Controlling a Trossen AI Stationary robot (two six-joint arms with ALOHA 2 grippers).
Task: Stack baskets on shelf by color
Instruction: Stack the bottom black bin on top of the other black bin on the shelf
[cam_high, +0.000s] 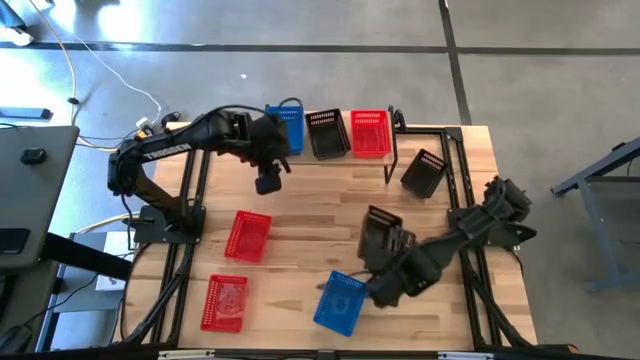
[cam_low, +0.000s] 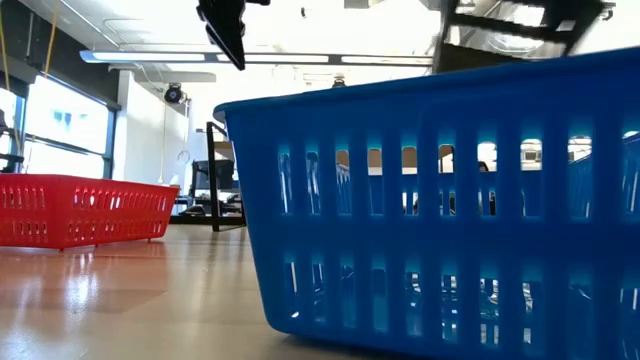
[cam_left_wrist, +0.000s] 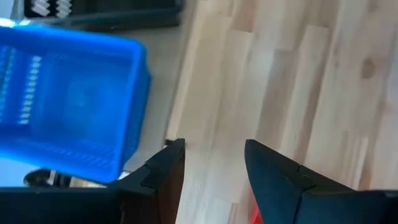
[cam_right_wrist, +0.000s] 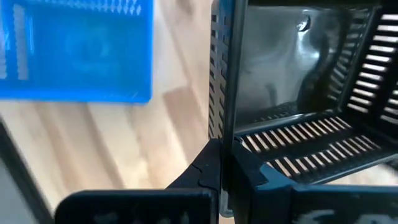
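Observation:
A blue basket (cam_high: 285, 125), a black basket (cam_high: 328, 133) and a red basket (cam_high: 370, 132) stand in a row on the shelf (cam_high: 345, 160) at the far edge. My left gripper (cam_high: 268, 182) hovers open just near of the blue one (cam_left_wrist: 68, 99), holding nothing. My right gripper (cam_high: 385, 252) is shut on another black basket (cam_high: 383, 232) over the table's middle right. On the table rest a blue basket (cam_high: 340, 300), two red baskets (cam_high: 247, 236) (cam_high: 225, 302) and a tilted black basket (cam_high: 425, 172). My right gripper pinches one side wall of the black basket at its rim (cam_right_wrist: 224, 134), with one finger (cam_right_wrist: 264, 180) inside the basket and the other outside. The fingers come from above, pointing down. The basket hangs lifted clear of the table (cam_low: 520, 25), tilted.
The arms' black frames (cam_high: 470, 240) run along both table sides. The near blue basket (cam_low: 450, 220) fills most of the low view, with a red basket (cam_low: 80, 205) to its left. Bare wood lies between the shelf and the loose baskets.

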